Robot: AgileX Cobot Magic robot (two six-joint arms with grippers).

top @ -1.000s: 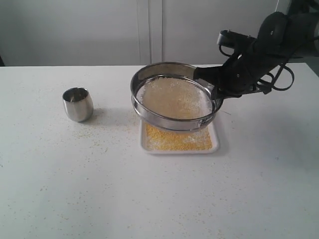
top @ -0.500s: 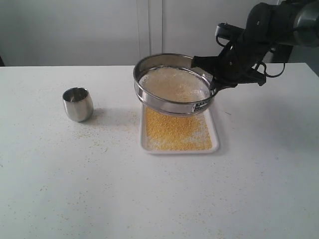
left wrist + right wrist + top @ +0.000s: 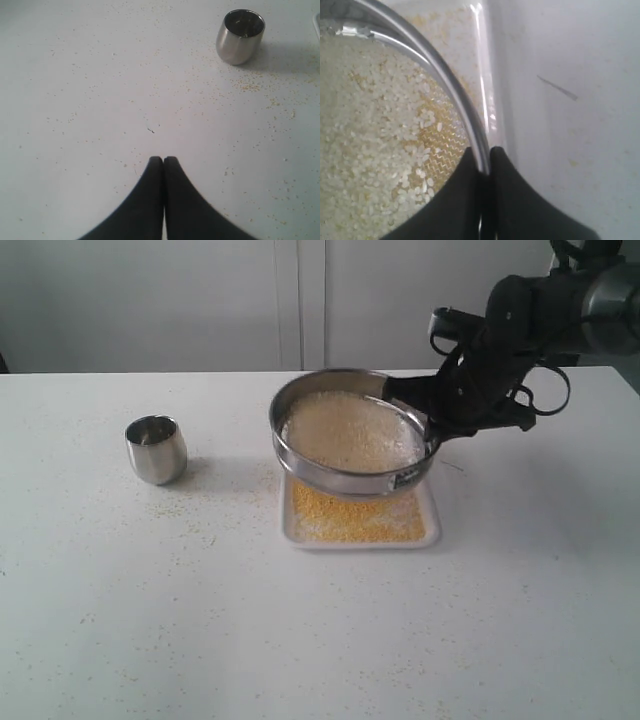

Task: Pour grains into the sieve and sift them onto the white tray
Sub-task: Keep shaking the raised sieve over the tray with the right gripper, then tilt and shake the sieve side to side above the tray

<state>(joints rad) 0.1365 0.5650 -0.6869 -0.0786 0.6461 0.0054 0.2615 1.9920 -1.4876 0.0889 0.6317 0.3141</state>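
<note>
I am watching the right tool (image 3: 432, 433) pinching the sieve (image 3: 340, 478) by its rim on the right-hand side. In the right wrist view its two dark fingers (image 3: 515, 200) are sitting one inside and one outside the shiny wall, set narrow with the steel caught between them. The sieve is hanging in the air above the white tray (image 3: 432, 530), covering the tray's far part and leaving the near part showing. A bed of pale grains (image 3: 350, 430) is lying on the mesh. Close up, I am seeing a few golden specks and some bare mesh among them near the gripped edge. Fine golden grains (image 3: 350, 522) are lying on the tray below the sieve, with a paler patch toward the near right corner. A small dark label (image 3: 405, 478) is showing on the sieve's outer wall, facing the exterior camera.

The left tool (image 3: 163, 161) is sitting fully closed, fingertips touching and holding nothing, pointing out over the counter (image 3: 200, 620). A small steel cup (image 3: 156, 449) is standing upright on the counter, well to the left of the tray, mouth up. Stray grains (image 3: 250, 86) are lying scattered across the counter, thickest around the cup and beside the tray.
</note>
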